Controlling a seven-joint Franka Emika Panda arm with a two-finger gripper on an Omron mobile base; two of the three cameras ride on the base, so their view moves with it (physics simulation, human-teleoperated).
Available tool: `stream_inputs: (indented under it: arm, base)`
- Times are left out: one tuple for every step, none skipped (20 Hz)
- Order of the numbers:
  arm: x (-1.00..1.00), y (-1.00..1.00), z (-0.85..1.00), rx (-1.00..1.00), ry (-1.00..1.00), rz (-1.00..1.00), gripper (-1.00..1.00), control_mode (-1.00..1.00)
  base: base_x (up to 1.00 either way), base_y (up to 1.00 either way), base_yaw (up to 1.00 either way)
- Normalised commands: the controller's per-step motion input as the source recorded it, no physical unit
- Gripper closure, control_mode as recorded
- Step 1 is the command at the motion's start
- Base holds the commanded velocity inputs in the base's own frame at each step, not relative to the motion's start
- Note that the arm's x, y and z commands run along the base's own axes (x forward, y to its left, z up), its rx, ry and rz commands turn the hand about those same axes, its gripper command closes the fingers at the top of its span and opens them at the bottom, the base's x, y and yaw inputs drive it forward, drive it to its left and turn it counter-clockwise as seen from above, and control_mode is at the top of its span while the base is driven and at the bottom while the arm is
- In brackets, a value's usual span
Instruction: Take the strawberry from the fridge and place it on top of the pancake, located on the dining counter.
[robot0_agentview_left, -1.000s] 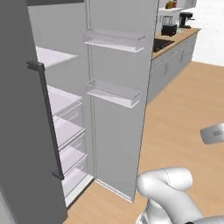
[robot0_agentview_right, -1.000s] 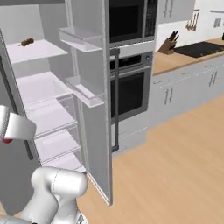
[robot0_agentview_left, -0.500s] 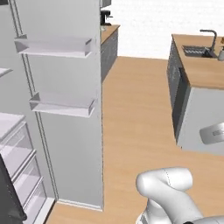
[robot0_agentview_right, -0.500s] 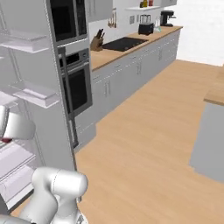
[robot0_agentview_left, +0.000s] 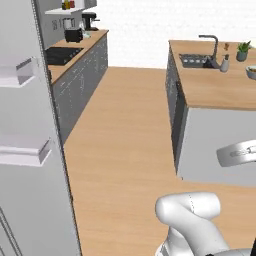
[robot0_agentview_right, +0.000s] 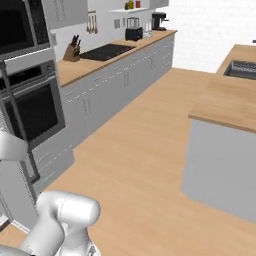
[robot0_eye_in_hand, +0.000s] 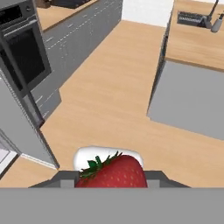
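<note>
Pincer (robot0_eye_in_hand: 112, 178) clenched on the strawberry (robot0_eye_in_hand: 112, 173), which sits between its tips at the bottom of the hand view, above the wooden floor (robot0_eye_in_hand: 109, 92). Fridge (robot0_agentview_left: 30, 150) door at left; dining surface (robot0_agentview_left: 215, 87) with sink (robot0_agentview_left: 197, 61) at right

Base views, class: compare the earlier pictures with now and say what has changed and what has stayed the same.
The base has turned away from the fridge: its open shelves slid out of view to the left, and the dining counter with its sink has swung into sight. That is the cameras moving, not the things. Unchanged: the gripper stays shut on the strawberry.
</note>
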Motion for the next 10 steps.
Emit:
stream_inputs:
  arm:
    - [0.00,0.00,0.00,0.00,0.00,0.00,1.00,1.00]
    - [0.00,0.00,0.00,0.00,0.00,0.00,1.00,1.00]
    - [0.00,0.00,0.00,0.00,0.00,0.00,1.00,1.00]
    - [0.00,0.00,0.00,0.00,0.00,0.00,1.00,1.00]
    - [0.00,0.00,0.00,0.00,0.00,0.00,1.00,1.00]
    - [0.00,0.00,0.00,0.00,0.00,0.00,1.00,1.00]
    - [0.00,0.00,0.00,0.00,0.00,0.00,1.00,1.00]
    - [0.00,0.00,0.00,0.00,0.00,0.00,1.00,1.00]
    - [0.00,0.00,0.00,0.00,0.00,0.00,1.00,1.00]
    - [0.00,0.00,0.00,0.00,0.00,0.00,1.00,1.00]
  base:
    - [0.56,-1.00,-0.01]
    - [0.50,-1.00,-0.01]
    - [0.46,-1.00,0.00]
    - [0.47,-1.00,0.00]
    - [0.47,-1.00,0.00]
    - [0.39,-1.00,0.00]
    - [0.37,-1.00,0.00]
    - [0.36,-1.00,0.00]
    - [0.36,-1.00,0.00]
    - [0.29,-1.00,0.00]
